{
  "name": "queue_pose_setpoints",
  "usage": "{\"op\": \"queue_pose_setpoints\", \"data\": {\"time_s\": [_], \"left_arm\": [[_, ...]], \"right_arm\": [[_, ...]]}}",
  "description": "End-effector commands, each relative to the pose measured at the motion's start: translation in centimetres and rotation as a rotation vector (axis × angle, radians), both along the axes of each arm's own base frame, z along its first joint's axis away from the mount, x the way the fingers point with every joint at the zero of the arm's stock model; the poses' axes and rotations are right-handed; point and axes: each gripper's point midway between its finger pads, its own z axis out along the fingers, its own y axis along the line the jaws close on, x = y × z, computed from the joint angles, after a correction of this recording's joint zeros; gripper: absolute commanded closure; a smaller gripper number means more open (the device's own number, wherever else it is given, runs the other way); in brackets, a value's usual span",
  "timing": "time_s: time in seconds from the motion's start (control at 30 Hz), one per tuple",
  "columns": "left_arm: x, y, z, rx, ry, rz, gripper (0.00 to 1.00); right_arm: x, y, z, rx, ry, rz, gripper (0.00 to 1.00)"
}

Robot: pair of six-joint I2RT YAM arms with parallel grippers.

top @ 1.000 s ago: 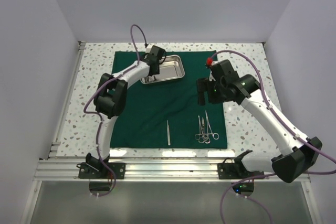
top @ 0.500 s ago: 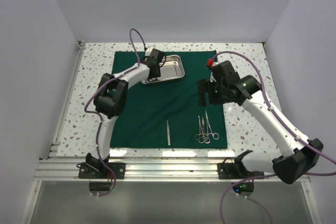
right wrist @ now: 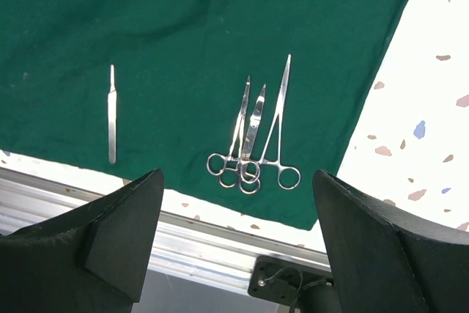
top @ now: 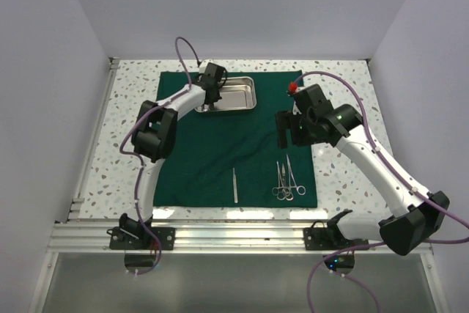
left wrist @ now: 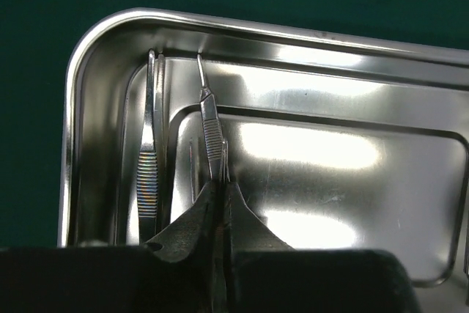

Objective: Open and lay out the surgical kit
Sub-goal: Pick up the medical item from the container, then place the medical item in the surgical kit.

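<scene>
The dark green cloth [top: 220,152] lies spread flat as a large sheet. The shiny steel tray [top: 238,97] stands on its far part. My left gripper [top: 207,94] is down in the tray's left end, shut on thin curved-tip forceps [left wrist: 209,119]. The left wrist view shows the fingertips [left wrist: 199,214] pressed together on it. Ribbed tweezers [left wrist: 149,159] lie along the tray's [left wrist: 95,108] left wall. My right gripper [top: 284,131] hangs open and empty above the cloth's right part. Three scissor-handled clamps [right wrist: 253,133] and a slim straight tool [right wrist: 111,115] lie on the cloth's [right wrist: 183,27] near edge.
The speckled tabletop [top: 344,93] surrounds the cloth. An aluminium rail [top: 242,236] with the arm bases runs along the near edge. White walls close in the left, right and back. The clamps [top: 287,179] and the slim tool [top: 235,185] lie in front of the right arm.
My left gripper has shifted a little back and to the left in the tray's left end, and the tray has turned slightly. The right arm has hardly moved.
</scene>
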Motion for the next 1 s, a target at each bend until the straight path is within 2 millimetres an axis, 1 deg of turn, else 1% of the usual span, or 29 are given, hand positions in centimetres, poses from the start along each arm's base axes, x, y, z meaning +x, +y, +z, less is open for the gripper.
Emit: {"op": "queue_pose_setpoints", "data": {"time_s": [0.0, 0.07, 0.1, 0.17, 0.2, 0.23, 0.27, 0.3, 0.33, 0.43, 0.57, 0.6, 0.63, 0.67, 0.7, 0.73, 0.77, 0.8, 0.87, 0.9, 0.93, 0.97], "left_arm": [[1.5, 0.3, -0.3, -0.009, 0.001, -0.033, 0.99], [2.3, 0.2, 0.8, -0.007, -0.026, -0.054, 1.00], [3.1, -0.3, 2.1, -0.022, -0.055, -0.071, 1.00], [3.9, -0.7, 4.0, -0.031, -0.099, -0.100, 1.00], [4.6, -1.2, 5.4, -0.049, -0.138, -0.118, 1.00], [4.9, -1.4, 6.8, -0.058, -0.168, -0.131, 1.00], [5.2, -1.6, 7.8, -0.064, -0.189, -0.141, 1.00], [5.6, -2.1, 9.3, -0.078, -0.223, -0.162, 1.00], [5.8, -2.2, 10.7, -0.088, -0.249, -0.170, 1.00], [6.1, -2.5, 13.4, -0.117, -0.289, -0.184, 1.00], [5.4, -2.2, 16.2, -0.143, -0.301, -0.192, 1.00], [4.9, -2.0, 16.3, -0.139, -0.287, -0.198, 1.00], [4.3, -1.7, 17.9, -0.138, -0.303, -0.206, 1.00], [3.8, -1.4, 18.4, -0.117, -0.301, -0.216, 1.00], [2.7, -0.3, 17.4, -0.078, -0.251, -0.194, 1.00], [1.6, 0.6, 18.7, -0.058, -0.254, -0.179, 1.00], [-0.3, 1.8, 16.6, -0.008, -0.171, -0.166, 1.00], [-1.8, 3.0, 18.1, 0.015, -0.178, -0.143, 1.00], [-4.7, 4.5, 17.4, 0.041, -0.129, -0.127, 1.00], [-7.3, 5.3, 14.2, 0.061, -0.052, -0.137, 1.00], [-9.2, 5.9, 16.2, 0.043, -0.091, -0.138, 1.00], [-10.7, 6.3, 15.7, 0.041, -0.083, -0.138, 1.00]], "right_arm": [[0.4, 0.3, 0.7, 0.018, -0.014, -0.001, 0.14], [0.3, 0.5, 0.5, 0.025, -0.008, -0.001, 0.14], [0.3, 0.5, 0.4, 0.027, -0.005, -0.002, 0.14], [0.4, 0.6, 0.2, 0.033, -0.004, -0.003, 0.14], [0.5, 0.7, 0.1, 0.034, -0.002, -0.005, 0.14], [0.5, 0.7, 0.1, 0.035, -0.005, -0.003, 0.14], [0.6, 0.8, 0.1, 0.038, -0.008, -0.002, 0.15], [0.6, 0.9, 0.2, 0.039, -0.010, -0.001, 0.15], [0.7, 0.9, 0.1, 0.041, -0.009, -0.003, 0.15], [0.9, 1.1, 0.3, 0.045, -0.016, 0.003, 0.15], [1.2, 1.3, 0.6, 0.052, -0.028, 0.011, 0.15], [1.2, 1.3, 0.6, 0.055, -0.030, 0.012, 0.15], [1.3, 1.5, 0.8, 0.059, -0.038, 0.017, 0.15], [1.5, 1.5, 0.8, 0.059, -0.039, 0.019, 0.15], [1.5, 1.6, 0.9, 0.065, -0.041, 0.021, 0.15], [1.6, 1.7, 1.2, 0.069, -0.049, 0.028, 0.15], [1.8, 1.8, 1.3, 0.071, -0.055, 0.030, 0.15], [1.8, 1.9, 1.4, 0.075, -0.059, 0.033, 0.15], [2.1, 2.0, 1.5, 0.080, -0.074, 0.037, 0.15], [2.1, 2.2, 1.5, 0.083, -0.076, 0.045, 0.15], [2.4, 2.3, 1.4, 0.088, -0.083, 0.048, 0.15], [2.5, 2.5, 1.3, 0.092, -0.083, 0.050, 0.15]]}}
